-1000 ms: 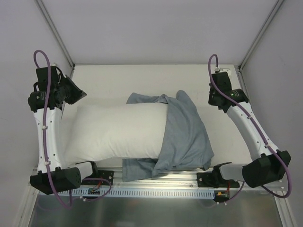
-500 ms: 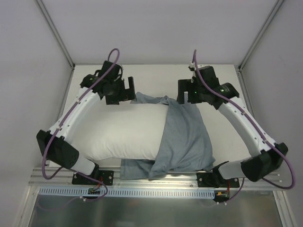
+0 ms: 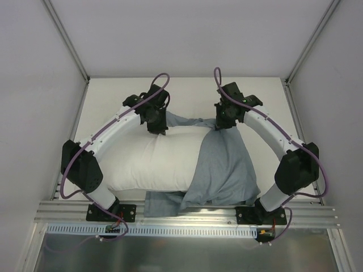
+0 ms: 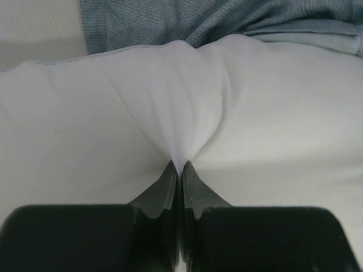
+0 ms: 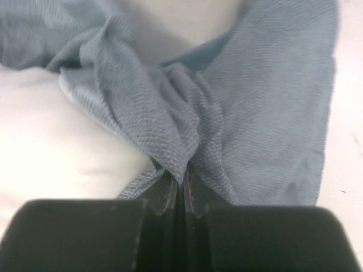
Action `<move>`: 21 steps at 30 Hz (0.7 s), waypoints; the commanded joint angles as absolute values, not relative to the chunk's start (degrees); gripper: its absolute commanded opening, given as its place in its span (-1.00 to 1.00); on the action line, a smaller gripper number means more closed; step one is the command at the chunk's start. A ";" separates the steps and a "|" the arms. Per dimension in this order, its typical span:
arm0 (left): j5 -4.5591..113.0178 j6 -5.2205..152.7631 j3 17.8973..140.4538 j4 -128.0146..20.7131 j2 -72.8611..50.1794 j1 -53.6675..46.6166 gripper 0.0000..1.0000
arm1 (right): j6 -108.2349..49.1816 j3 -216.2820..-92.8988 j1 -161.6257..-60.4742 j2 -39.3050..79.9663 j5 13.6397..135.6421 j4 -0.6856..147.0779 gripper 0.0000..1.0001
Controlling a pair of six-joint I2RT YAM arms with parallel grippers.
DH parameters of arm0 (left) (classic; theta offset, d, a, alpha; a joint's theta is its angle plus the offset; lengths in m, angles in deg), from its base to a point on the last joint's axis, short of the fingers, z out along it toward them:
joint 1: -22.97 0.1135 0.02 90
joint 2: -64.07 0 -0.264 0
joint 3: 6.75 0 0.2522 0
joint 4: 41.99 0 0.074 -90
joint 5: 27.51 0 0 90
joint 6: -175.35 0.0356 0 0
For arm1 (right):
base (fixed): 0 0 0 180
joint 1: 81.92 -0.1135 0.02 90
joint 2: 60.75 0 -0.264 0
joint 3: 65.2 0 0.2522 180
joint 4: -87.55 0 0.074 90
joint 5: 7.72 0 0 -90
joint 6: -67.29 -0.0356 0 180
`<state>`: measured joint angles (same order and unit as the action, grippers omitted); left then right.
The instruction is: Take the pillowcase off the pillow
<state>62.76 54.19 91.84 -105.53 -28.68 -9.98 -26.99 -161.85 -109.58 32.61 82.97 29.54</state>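
The white pillow [image 3: 150, 158] lies across the middle of the table, its right end still inside the grey-blue pillowcase [image 3: 224, 164]. My left gripper [image 3: 157, 126] is shut on a pinch of the pillow's white cloth [image 4: 180, 141] at its far edge; its fingers [image 4: 168, 184] squeeze the fold. My right gripper [image 3: 222, 123] is shut on a bunched fold of the pillowcase [image 5: 181, 136] at the far edge, beside the pillow [image 5: 57, 147]. Only the plain grey-blue side of the pillowcase shows.
The cream table [image 3: 113, 90] is walled in by grey panels. A metal rail [image 3: 187, 218] runs along the near edge under the arm bases. Part of the pillowcase hangs over the near table edge [image 3: 164, 203].
Both arms swung inward from the table's sides to the pillow's far edge. The left gripper shut on the pillow and the right shut on the pillowcase, bunching its far edge.
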 commanded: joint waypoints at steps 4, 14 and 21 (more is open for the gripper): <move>63.73 55.11 87.87 -108.23 -17.09 -4.64 -1.00 | -27.99 -162.80 -100.30 19.77 91.59 30.90 -0.98; 58.02 58.98 89.35 -107.61 -5.11 16.55 -1.00 | -26.49 -167.46 -94.14 13.34 100.22 30.55 -0.99; 53.08 58.01 89.62 -107.52 -6.68 14.98 -1.00 | -28.25 -165.89 -94.40 15.97 93.01 33.27 -0.99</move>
<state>55.11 56.45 88.65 -105.95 -5.73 16.52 -27.97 -164.56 -94.22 15.48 92.74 29.43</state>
